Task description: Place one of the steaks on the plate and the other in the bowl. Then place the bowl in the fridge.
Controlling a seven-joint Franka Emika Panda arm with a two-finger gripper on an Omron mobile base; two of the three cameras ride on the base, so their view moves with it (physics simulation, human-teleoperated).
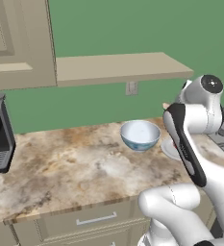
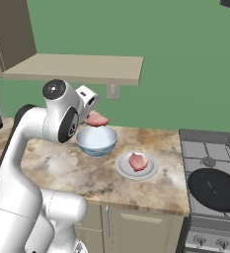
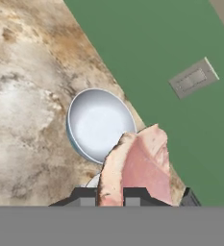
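Right base view: the gripper is clamped on a steak and holds it in the air above the back rim of the bowl. The bowl stands empty on the counter, near its back edge. Just beside the bowl, toward the stove, the plate already carries the other steak.

Hand view: the held steak hangs between the finger tips, and the bowl lies off to one side of it, not directly beneath.

Risk assessment: the steak appears to sit over the bowl's rim rather than its centre. A release from this position is likely to drop the meat onto the rim, from which it may drape over the edge or slide onto the counter toward the wall. A low descent may also knock the bowl against the plate. Centre the steak over the bowl opening before release.
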